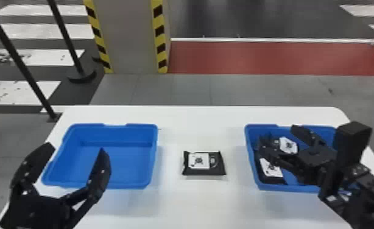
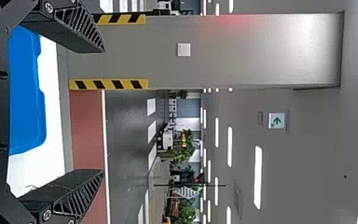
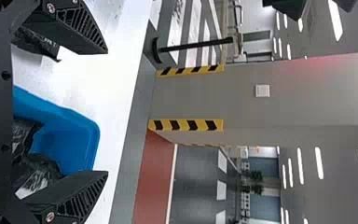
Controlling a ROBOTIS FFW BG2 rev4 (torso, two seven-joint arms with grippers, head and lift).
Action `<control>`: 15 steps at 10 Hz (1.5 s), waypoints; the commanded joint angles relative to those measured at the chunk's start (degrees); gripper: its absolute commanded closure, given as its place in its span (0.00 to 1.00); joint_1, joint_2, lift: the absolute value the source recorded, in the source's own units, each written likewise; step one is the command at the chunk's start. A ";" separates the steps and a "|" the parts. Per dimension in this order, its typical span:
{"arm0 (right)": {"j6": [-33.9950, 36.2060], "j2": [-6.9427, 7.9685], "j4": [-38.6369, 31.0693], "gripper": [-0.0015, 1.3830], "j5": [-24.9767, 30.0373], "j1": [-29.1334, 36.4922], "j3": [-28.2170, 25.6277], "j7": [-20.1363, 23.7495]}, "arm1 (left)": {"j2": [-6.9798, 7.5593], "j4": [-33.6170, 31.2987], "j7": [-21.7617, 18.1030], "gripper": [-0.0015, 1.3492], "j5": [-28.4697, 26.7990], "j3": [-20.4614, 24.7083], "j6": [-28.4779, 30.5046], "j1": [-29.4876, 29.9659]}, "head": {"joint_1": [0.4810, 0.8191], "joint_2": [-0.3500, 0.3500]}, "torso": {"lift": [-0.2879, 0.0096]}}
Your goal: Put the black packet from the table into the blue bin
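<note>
One black packet (image 1: 204, 163), apparently longer crosswise, label (image 1: 198, 160) leftward; left gripper (image 1: 77, 148), right gripper (image 1: 277, 133) agape.

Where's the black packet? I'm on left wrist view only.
Observer: Flat on the white table, between the left-hand blue bin and the right-hand blue bin.
Operator: And the right gripper?
Observer: The right gripper looks to be over the right-hand blue bin, nothing between its fingers.
Operator: Anything already in that bin?
Observer: Yes, at least two packets with white labels.
</note>
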 commanded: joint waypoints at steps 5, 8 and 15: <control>8.99 -2.89 22.31 0.06 -0.69 -22.50 18.74 5.70 | -0.12 0.00 0.00 0.08 -0.12 -0.07 -0.18 -0.09 | 0.63 0.76 | 0.60; 13.21 -2.71 29.91 0.06 0.69 -29.25 23.77 6.13 | -0.12 0.00 0.00 0.08 -0.23 -0.30 0.10 -0.37 | 0.63 0.84 | 0.60; 13.49 -3.50 46.08 0.05 -3.66 -41.48 38.51 11.76 | -0.29 0.70 0.00 0.08 -1.26 -1.33 0.94 -2.48 | 0.63 0.86 | 0.60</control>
